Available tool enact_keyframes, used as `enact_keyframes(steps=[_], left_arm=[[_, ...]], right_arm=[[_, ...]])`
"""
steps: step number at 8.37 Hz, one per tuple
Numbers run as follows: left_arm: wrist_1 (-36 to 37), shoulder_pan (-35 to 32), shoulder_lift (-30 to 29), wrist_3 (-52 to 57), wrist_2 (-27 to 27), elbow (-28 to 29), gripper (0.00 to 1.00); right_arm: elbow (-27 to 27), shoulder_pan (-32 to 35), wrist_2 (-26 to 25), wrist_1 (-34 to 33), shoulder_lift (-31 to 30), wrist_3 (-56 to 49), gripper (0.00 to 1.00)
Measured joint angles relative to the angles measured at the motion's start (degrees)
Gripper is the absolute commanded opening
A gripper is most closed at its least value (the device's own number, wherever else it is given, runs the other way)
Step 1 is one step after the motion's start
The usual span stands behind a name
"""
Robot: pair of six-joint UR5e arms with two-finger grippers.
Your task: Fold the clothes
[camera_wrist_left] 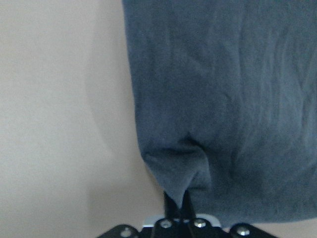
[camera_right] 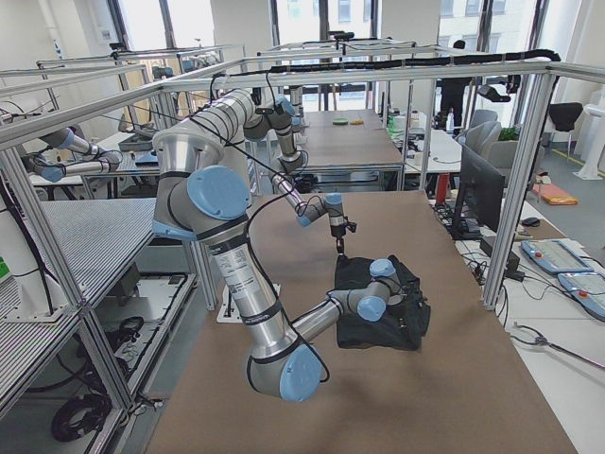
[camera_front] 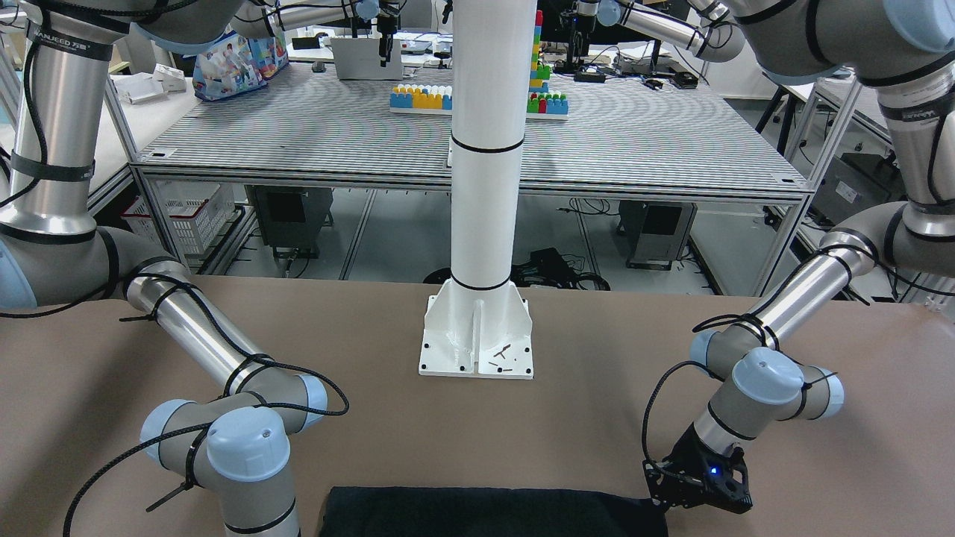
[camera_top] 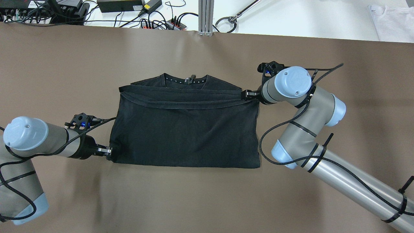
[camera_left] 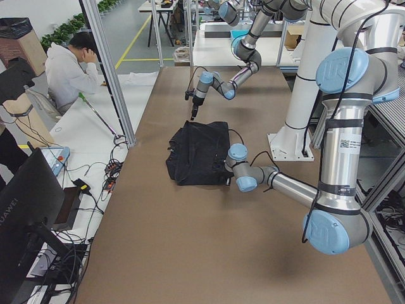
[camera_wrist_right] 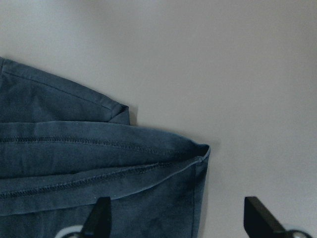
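Brown table (camera_top: pixel 194 200), black clothes (camera_top: pixel 184 129) in left gripper (camera_top: pixel 108 150)

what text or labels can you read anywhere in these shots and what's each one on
"WANJEED", then characters too small to read: band on the right arm.
"HUAWEI": back of the monitor.
Sticker on the left arm: too small to read.
Black shirt: no text seen.

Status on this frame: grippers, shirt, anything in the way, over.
Left gripper shut on near corner of black shirt. Right gripper open at its far corner. Shirt partly folded, flat on table. White pillar stands apart.
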Motion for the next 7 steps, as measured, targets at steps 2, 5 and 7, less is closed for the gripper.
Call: enact_keyframes(steps=[2, 5, 7], left_arm=[[0.39, -3.60, -0.96, 1.43, 0.87, 2.32, 0.00], [0.75, -12.38, -11.19, 7.63, 0.72, 15.50, 0.00], [0.75, -16.51, -24.24, 10.95, 0.95, 30.67, 0.00]], right_arm=[[-0.06, 0.00, 0.07, 0.00, 0.05, -0.02, 0.94], [-0.23, 0.00, 0.05, 0.01, 0.04, -0.13, 0.94], [-0.29, 0.00, 0.04, 0.01, 0.07, -0.18, 0.94]])
